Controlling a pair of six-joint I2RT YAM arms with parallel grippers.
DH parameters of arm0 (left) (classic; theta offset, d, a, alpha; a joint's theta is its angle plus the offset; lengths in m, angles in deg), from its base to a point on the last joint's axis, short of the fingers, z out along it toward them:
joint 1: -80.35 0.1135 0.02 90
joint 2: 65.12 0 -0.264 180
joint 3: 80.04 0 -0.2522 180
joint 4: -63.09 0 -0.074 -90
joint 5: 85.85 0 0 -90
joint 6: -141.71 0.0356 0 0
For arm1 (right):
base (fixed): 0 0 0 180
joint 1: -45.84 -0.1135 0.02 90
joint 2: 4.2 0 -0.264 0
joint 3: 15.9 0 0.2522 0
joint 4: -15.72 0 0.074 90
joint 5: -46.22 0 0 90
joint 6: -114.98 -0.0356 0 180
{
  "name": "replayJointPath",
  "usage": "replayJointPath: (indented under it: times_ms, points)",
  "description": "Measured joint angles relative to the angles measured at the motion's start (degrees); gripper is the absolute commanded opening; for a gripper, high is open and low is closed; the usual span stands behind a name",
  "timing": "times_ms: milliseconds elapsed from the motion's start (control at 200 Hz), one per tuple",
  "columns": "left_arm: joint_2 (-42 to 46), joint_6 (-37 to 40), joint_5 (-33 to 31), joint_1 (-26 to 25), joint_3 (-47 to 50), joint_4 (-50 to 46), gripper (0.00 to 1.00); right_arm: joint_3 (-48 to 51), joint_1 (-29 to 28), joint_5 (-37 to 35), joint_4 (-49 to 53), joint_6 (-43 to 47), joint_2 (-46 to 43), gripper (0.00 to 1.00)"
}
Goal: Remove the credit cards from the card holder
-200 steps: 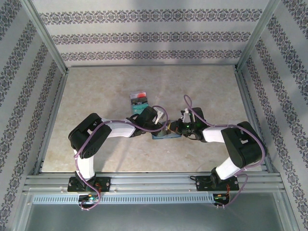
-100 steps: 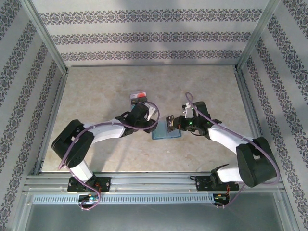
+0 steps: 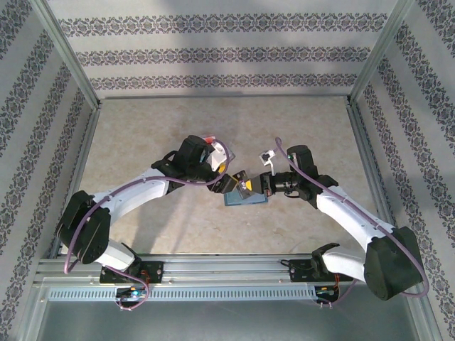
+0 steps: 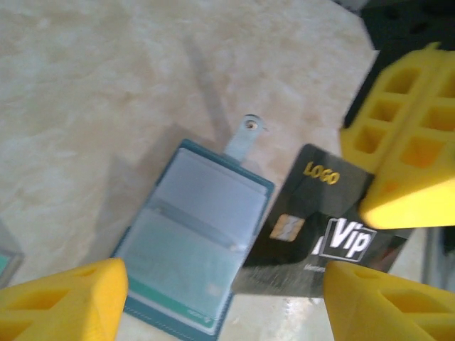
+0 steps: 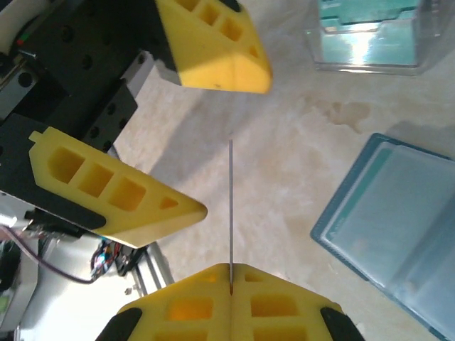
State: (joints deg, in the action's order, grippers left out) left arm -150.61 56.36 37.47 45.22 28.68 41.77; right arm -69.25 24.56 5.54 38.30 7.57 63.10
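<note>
**Handover of a card beside the holder: points of failure.** The slate-blue, fabric-like folding card holder (image 4: 190, 234) lies open and flat on the beige marbled table (image 4: 85, 85). What looks like a teal-green card (image 4: 174, 273) sits in its lower pocket, so the task appears unfinished.

A thin, glossy black card (image 4: 316, 234), printed "LOGO" and "Vip", is raised off the table just beside the card holder. The right gripper (image 5: 230, 273) is clenched on one edge of it. The left gripper (image 4: 226, 280) stands released, with one yellow finger on each side of the card and touching nothing.

Likely hazards:
- **Dropped card.** If the right jaws let go before the left jaws have closed, the black card probably falls back onto or beside the card holder.
- **Collision.** The two grippers' fingers are close together, so a skewed approach by the left could strike the right fingers or knock the card askew.
- **Poor bite.** The card is slick and very thin; a grip taken only at its corner may let it pivot or slip.

A clear plastic box (image 5: 366, 42) holding teal cards stands beyond the card holder and looks to be the drop-off.
</note>
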Motion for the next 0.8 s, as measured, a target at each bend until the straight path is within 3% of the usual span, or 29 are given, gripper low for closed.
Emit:
replayJointPath:
  times_ms: [150,330,415,605,749,799]
  points:
    - [0.0,1.5,5.4,0.0,0.0,-1.5,0.57,0.0,-0.2,3.8,0.2,1.7,0.0,0.0]
    - [0.0,1.4,11.1,0.6,0.0,-1.9,0.14,-0.1,-0.3,6.3,0.2,3.1,0.1,0.0]
    - [0.0,0.0,14.6,1.7,0.3,-1.5,0.0,-0.1,-0.1,6.0,0.4,3.3,0.5,0.03]
    - [0.3,-2.6,19.5,2.9,2.0,0.7,0.0,-0.1,0.0,5.6,-0.1,2.6,0.7,0.16]
    - [3.0,-7.7,20.5,3.1,6.3,8.2,0.0,0.3,0.0,4.3,-3.8,-0.2,-0.8,0.41]
    - [4.2,-10.0,20.3,3.3,8.2,11.6,0.0,1.2,0.0,3.4,-5.9,-1.2,-2.1,0.44]
